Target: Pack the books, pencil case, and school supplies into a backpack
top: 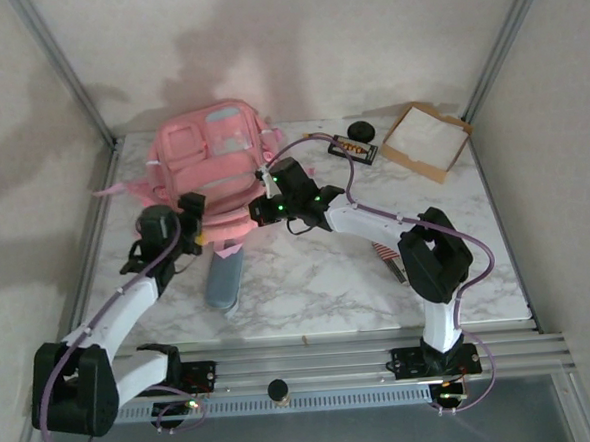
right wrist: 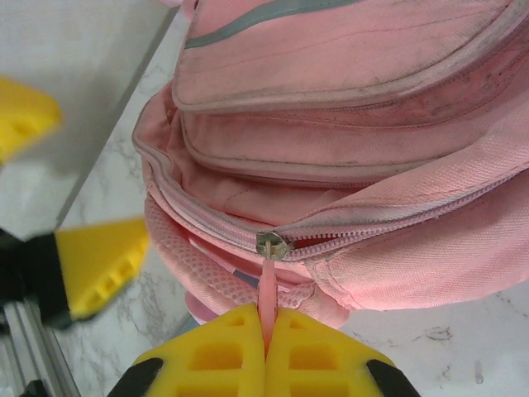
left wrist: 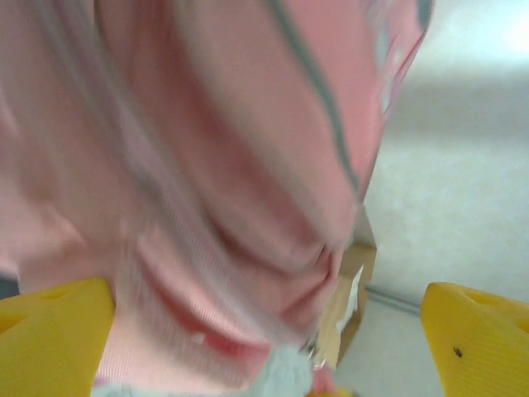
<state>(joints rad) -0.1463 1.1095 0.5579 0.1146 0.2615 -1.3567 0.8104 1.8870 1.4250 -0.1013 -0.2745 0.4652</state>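
Right gripper: yellow fingers pressed flat together, pinching the pink zipper pull tab of the large pink fabric backpack, whose main zip stands partly open. Left gripper: jaws spread wide, gripping nothing, with blurred pink fabric close in front. Backpack lies far-left on the white marble table; the grey-blue oblong soft pencil case lies on the marble just in front of it.

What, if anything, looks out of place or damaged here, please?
Only the backpack stands out: grey grime smudges its pink fabric along the pocket seams, seen from the right wrist. The zipper pull pinched in the right claw looks intact. Nothing looks spilled or torn.
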